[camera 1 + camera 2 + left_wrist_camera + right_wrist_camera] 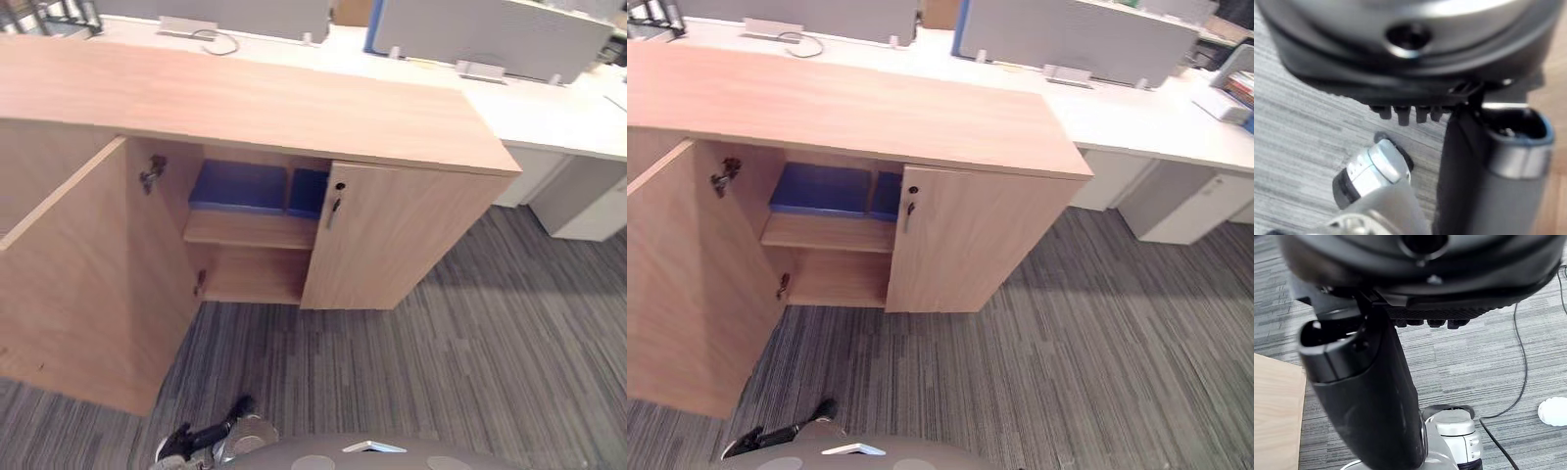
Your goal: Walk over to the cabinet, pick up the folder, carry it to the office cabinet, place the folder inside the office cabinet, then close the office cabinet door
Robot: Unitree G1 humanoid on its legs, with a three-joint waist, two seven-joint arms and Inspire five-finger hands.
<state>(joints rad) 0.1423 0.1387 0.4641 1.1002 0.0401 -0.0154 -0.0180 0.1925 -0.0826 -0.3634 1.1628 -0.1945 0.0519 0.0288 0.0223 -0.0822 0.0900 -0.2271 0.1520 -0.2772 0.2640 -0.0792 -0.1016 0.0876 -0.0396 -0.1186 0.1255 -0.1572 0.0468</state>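
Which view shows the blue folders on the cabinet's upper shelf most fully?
The left eye view: both blue folders sit on the upper shelf. The right eye view shows them too, the closed door covering more of the smaller. The wrist views face carpet.

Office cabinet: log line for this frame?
office cabinet left door open | blue folders on upper shelf | left hand empty | right hand empty
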